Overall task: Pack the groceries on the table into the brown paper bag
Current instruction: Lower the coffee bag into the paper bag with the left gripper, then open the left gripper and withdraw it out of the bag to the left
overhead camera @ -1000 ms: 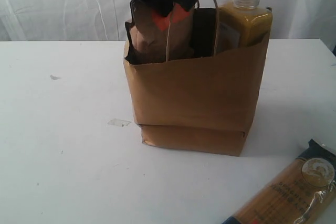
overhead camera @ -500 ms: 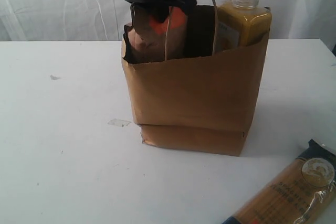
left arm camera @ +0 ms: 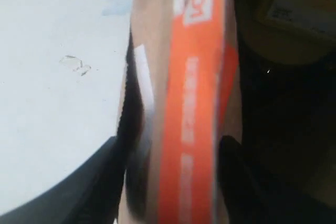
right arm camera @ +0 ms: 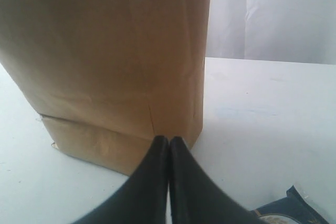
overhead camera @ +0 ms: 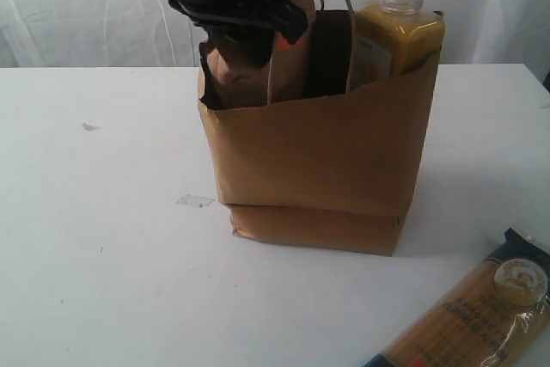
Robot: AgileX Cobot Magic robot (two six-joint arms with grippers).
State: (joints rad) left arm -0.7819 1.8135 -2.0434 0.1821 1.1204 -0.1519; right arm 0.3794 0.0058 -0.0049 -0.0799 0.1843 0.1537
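Poking from 1 bag [overhead camera: 318, 152]: 1 pouch [overhead camera: 241, 79], 1 bottle [overhead camera: 400, 36]

No legible text; pouch [left arm camera: 194, 103] orange label carries white print and a square logo, blurred; spaghetti packet [overhead camera: 481, 315] print and round emblem too small to read.
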